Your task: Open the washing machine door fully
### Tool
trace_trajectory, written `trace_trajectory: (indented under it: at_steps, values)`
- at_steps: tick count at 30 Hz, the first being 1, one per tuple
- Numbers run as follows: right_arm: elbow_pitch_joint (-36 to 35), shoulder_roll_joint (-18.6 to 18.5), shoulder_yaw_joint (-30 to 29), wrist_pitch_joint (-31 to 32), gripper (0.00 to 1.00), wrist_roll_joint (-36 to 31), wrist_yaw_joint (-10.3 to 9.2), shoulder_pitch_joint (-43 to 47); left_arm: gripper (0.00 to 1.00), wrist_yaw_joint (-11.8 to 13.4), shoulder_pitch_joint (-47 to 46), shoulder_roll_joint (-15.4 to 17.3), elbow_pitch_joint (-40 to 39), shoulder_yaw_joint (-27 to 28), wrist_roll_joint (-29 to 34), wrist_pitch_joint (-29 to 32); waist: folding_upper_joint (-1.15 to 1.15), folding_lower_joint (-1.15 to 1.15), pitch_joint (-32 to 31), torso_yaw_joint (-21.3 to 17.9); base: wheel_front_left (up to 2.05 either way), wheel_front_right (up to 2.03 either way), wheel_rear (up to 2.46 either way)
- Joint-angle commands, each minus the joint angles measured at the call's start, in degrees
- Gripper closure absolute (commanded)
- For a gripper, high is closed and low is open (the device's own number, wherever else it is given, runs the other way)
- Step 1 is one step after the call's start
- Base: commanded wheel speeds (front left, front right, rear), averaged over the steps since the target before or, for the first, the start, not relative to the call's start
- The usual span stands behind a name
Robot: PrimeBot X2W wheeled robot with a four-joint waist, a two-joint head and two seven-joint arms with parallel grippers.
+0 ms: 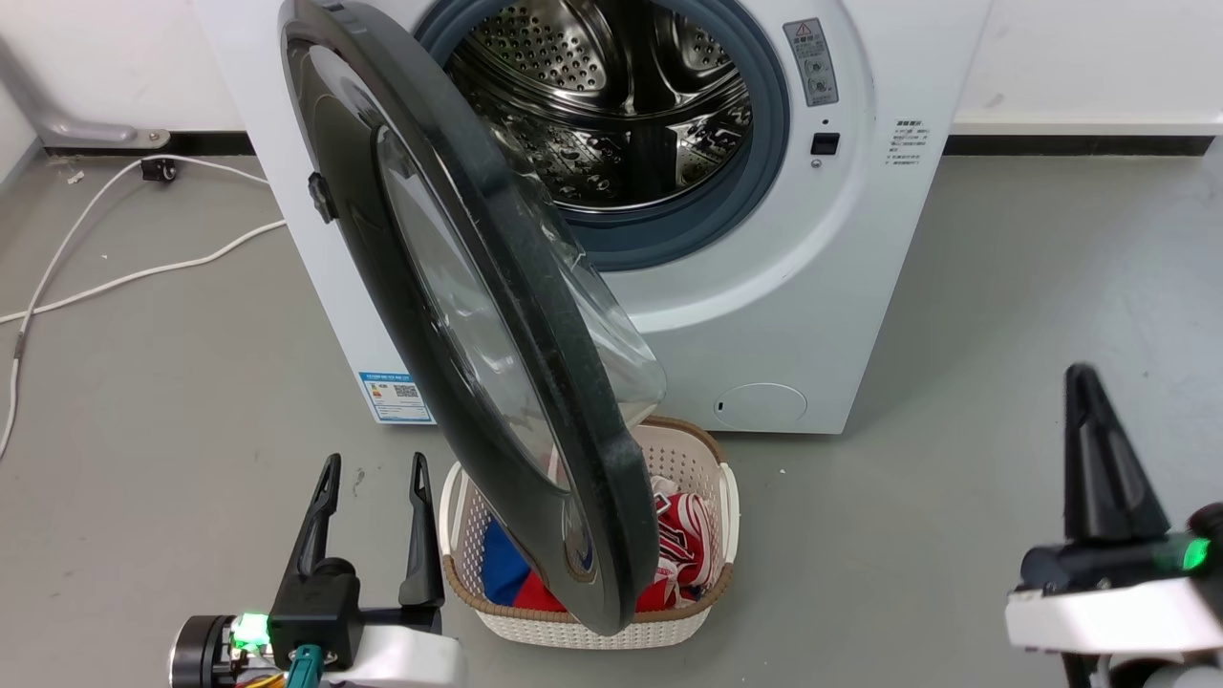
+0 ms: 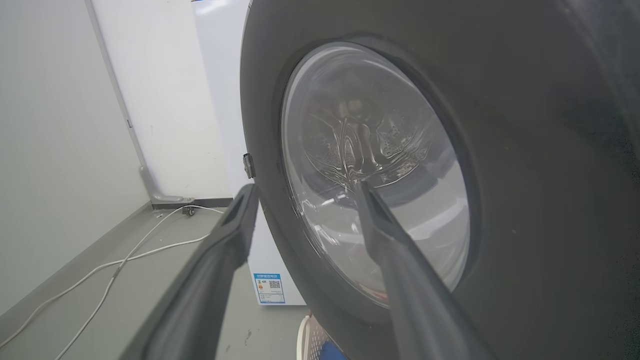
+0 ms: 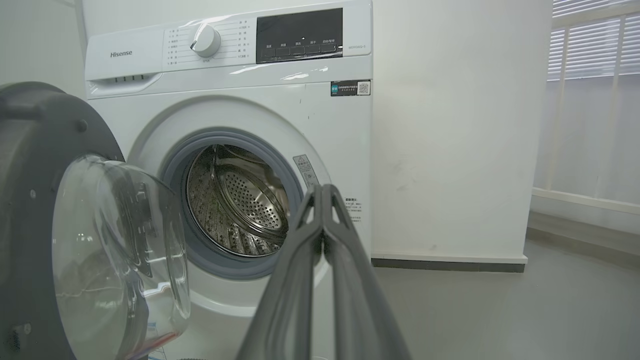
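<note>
washing machine door (image 1: 549, 363) half-open, edge above basket (image 1: 573, 626), left tool (image 1: 375, 465) alongside

Item: washing machine (image 3: 325, 125). Brand "Hisense" printed at upper left of control panel (image 3: 225, 60). Black QR-code sticker (image 3: 350, 88), grey warning label (image 1: 811, 61) with triangle sign, blue label (image 1: 396, 397) low on front: print too small to read.
</note>
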Motion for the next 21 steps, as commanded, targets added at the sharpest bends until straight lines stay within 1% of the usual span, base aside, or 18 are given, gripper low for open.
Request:
trace_trajectory:
  at_steps: [1, 4, 6, 7, 8, 9, 10, 13, 21]
  values:
    - [-0.22, 0.59, -0.13, -0.07, 1.0, -2.42, -0.01, 1.29, 0.0, 0.02, 0.27, 0.07, 0.04, -0.06, 0.33, -0.14, 0.0, 0.0, -0.02, 0.08, 0.0, 0.0, 0.0]
    - [0.87, 1.72, -0.97, -0.08, 1.0, -6.1, -0.01, 3.2, 0.0, 0.01, 0.17, 0.07, 0.26, -0.13, 0.33, -0.14, 0.0, 0.0, -0.2, 0.24, 0.0, 0.0, 0.0]
    - [2.81, 2.15, -1.25, -0.08, 0.98, -6.54, -0.01, 4.55, 0.0, -0.05, 0.23, 0.06, 0.37, -0.18, 0.37, -0.14, 0.0, 0.0, -0.4, 0.37, 0.0, 0.0, 0.0]
    - [3.65, 2.26, -1.42, -0.09, 0.82, -6.25, -0.01, 4.87, 0.0, -0.07, 0.31, 0.07, 0.43, -0.16, 0.39, -0.14, 0.0, 0.0, -0.5, 0.42, 0.0, 0.0, 0.0]
    - [4.8, 2.27, -1.29, -0.09, 0.53, -5.74, -0.01, 5.38, 0.0, -0.09, 0.39, 0.07, 0.46, -0.19, 0.4, -0.14, 0.0, 0.0, -0.6, 0.48, 0.0, 0.0, 0.0]
    - [5.89, 2.29, -1.01, -0.1, 0.04, -5.78, -0.01, 5.95, 0.0, -0.11, 0.48, 0.09, 0.5, -0.18, 0.4, -0.13, 0.0, 0.0, -0.69, 0.55, 0.0, 0.0, 0.0]
    - [6.41, 2.3, -1.06, -0.1, 0.0, -5.64, -0.01, 6.07, 0.0, -0.13, 0.58, 0.11, 0.51, -0.2, 0.42, -0.13, 0.0, 0.0, -0.77, 0.59, 0.0, 0.0, 0.0]
    - [7.28, 2.24, -1.55, -0.09, 0.0, -4.32, -0.01, 6.84, 0.0, -0.14, 0.76, 0.18, 0.47, -0.18, 0.4, -0.13, 0.0, 0.0, -0.98, 0.68, 0.0, 0.0, 0.0]
    - [6.58, 2.26, -1.59, -0.1, 0.0, -3.26, -0.01, 7.39, 0.0, -0.24, 1.49, 0.31, 0.46, 0.15, -0.01, -0.13, 0.0, 0.0, -1.28, 0.51, 0.0, 0.0, 0.0]
